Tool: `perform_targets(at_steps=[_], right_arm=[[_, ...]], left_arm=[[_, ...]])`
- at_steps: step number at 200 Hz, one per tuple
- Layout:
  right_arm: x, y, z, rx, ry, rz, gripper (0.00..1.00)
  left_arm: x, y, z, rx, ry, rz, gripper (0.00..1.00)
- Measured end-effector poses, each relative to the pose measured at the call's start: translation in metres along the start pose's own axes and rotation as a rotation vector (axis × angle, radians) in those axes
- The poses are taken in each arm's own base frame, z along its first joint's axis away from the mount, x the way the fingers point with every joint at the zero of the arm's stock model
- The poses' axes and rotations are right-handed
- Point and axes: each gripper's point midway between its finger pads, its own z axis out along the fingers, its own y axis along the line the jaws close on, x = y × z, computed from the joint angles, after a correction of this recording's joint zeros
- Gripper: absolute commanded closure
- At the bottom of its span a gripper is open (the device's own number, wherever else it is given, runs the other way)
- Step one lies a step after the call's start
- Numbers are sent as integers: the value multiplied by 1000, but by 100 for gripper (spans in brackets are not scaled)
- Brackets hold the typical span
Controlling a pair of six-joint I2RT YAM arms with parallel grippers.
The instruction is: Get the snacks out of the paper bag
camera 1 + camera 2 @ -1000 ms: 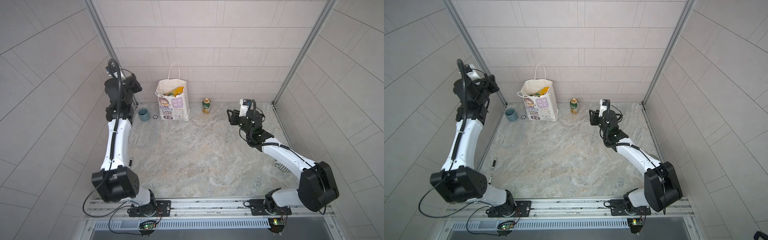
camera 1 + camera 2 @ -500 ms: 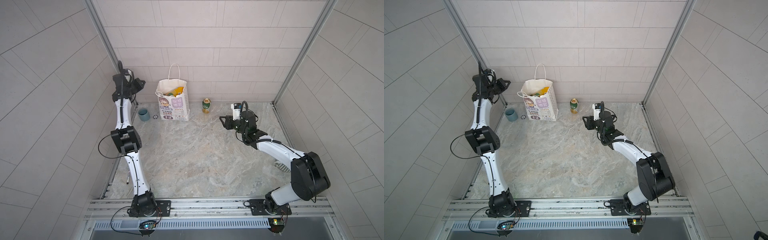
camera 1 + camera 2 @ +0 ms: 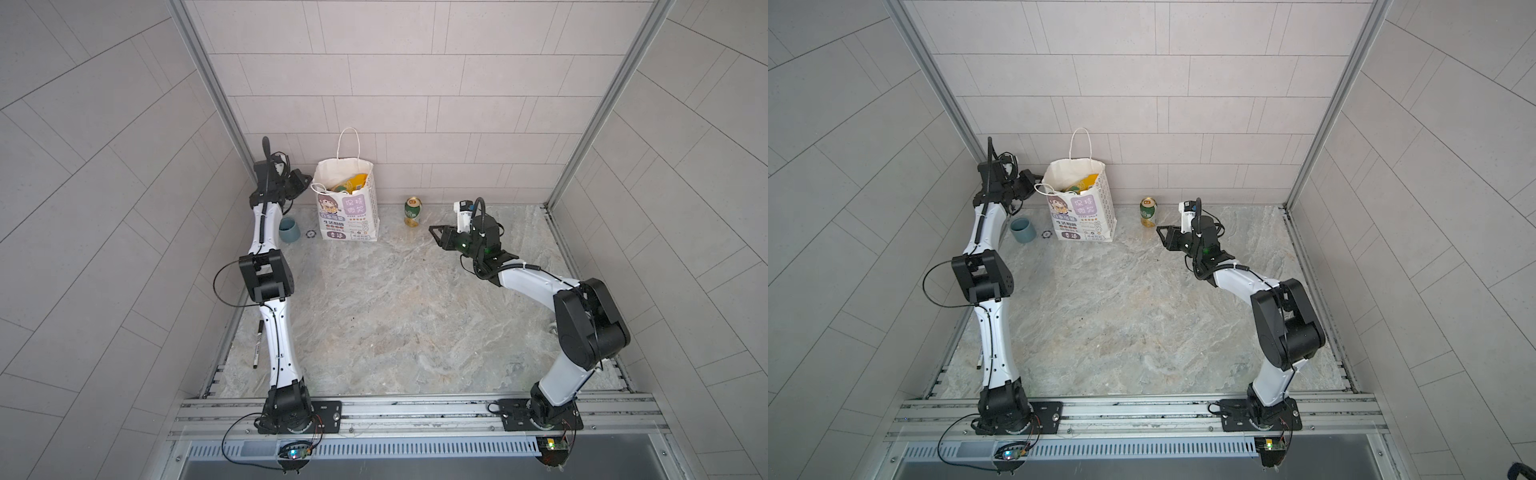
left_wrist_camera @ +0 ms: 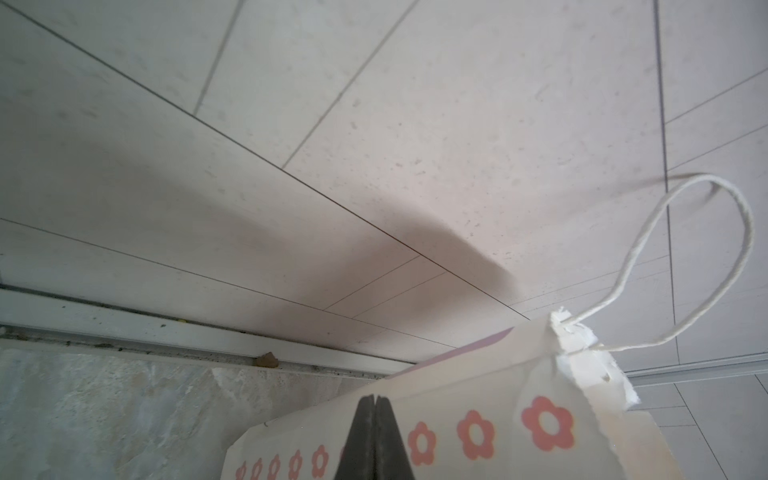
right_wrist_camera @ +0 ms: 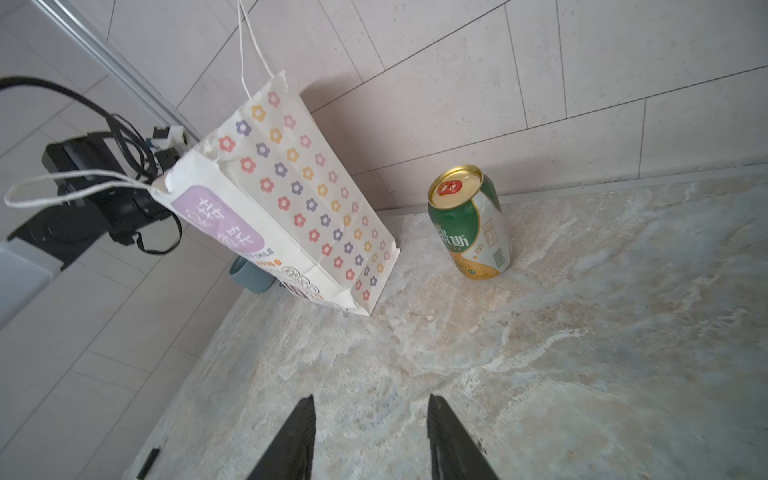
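Observation:
The white paper bag (image 3: 353, 216) (image 3: 1088, 216) stands upright at the back wall, with a cartoon girl and purple panel on its front. Yellow-orange snacks (image 3: 356, 183) (image 3: 1087, 183) show in its open mouth. My left gripper (image 3: 305, 183) (image 3: 1034, 179) is at the bag's upper left rim. In the left wrist view its tips (image 4: 375, 401) are shut, with the flowered side of the bag (image 4: 478, 399) just beyond them and nothing seen between them. My right gripper (image 3: 434, 232) (image 5: 370, 399) hangs open over the table, right of the bag (image 5: 291, 195), holding nothing.
A green-gold drink can (image 3: 412, 212) (image 5: 471, 224) stands between the bag and my right gripper. A grey-blue cup (image 3: 289, 229) and a small black ring (image 3: 309, 235) sit left of the bag. A marker pen (image 3: 257, 345) lies at the table's left edge.
My left arm has stretched forward, bringing its gripper to the bag's left rim, and the jaws have shut. My right gripper has moved left toward the can and narrowed slightly.

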Motion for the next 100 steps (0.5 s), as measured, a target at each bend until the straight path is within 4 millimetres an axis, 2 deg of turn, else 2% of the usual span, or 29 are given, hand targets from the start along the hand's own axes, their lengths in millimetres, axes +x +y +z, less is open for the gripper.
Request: perform_targets(at_steps=[21,42,68,84,100], right_arm=[[-18,10,9,-27,-29,20,58],[-31,21,11,-48,-51,23,58],[-38,29,11,-63,-64,20,58],[-39,29,14,-58,-56,18,58],[-42,27,25,-47,-32,2,57]], left_arm=[[7,-1,10,10,4,9,100],[21,9,23,3,24,2,100],[43,24,37,-22,63,-5,100],[49,29,40,-28,75,-2,100],[52,28,41,-26,83,10,100]])
